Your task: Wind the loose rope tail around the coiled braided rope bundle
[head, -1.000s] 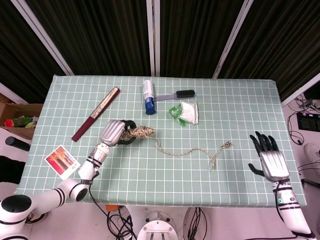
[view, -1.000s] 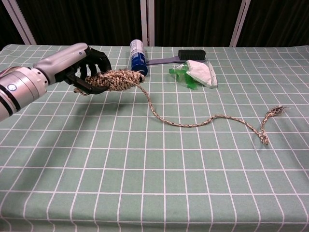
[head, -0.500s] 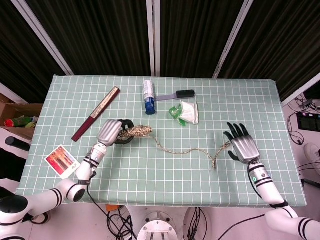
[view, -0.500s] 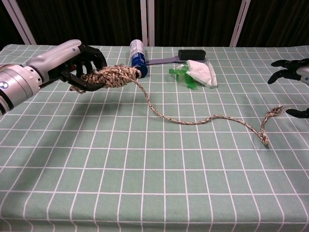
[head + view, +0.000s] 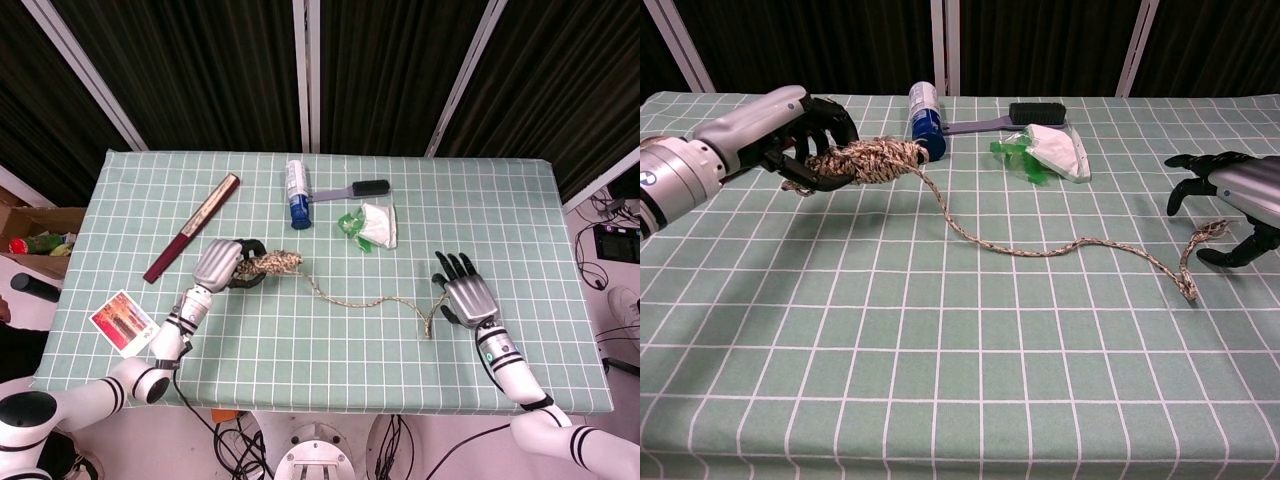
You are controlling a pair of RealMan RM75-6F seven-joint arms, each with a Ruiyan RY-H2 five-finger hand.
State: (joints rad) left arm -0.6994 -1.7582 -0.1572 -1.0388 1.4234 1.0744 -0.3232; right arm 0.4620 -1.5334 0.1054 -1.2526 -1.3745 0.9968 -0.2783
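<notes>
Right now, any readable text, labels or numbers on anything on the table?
None readable.
Spray can: label too small and blurred.
Picture card: printed image, no legible words.
Green and white packet: nothing legible.
Folded fan, brush, rope: no markings visible.

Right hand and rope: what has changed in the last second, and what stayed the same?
The right hand moved in from the table's right edge toward the frayed end of the loose rope tail; it is open beside it and has not taken hold. The left hand still grips the coiled rope bundle. The other things stayed put.
</notes>
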